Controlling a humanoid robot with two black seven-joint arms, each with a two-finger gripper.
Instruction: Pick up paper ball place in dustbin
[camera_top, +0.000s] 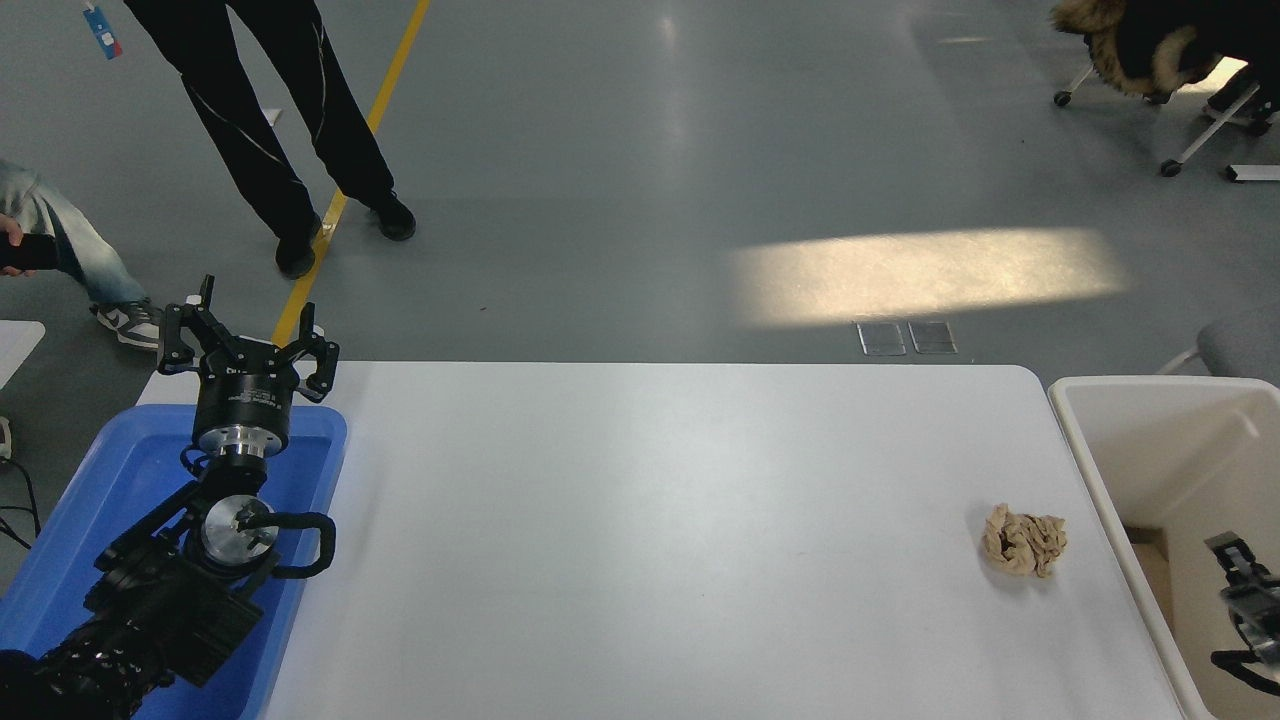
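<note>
From the head view, one paper ball lies on the white table near its right edge, a tan wad of wrinkled, lumpy folds, resting alone on the smooth top with nothing touching it. Just past that edge stands one dustbin, off-white plastic, rectangular, with a thick rounded rim and deep smooth walls. My right gripper shows only as a small black piece at the picture's right edge, over the inside of the dustbin and apart from the ball; I cannot tell whether its fingers are apart or together. My left gripper is parked at the table's far left corner with its black fingers spread apart, holding nothing, above one shallow blue tray of glossy plastic. Between my right gripper and the ball comes the dustbin's near wall and rim. Beyond the table's far edge, on the grey floor, one person in black trousers stands beside a yellow line.
</note>
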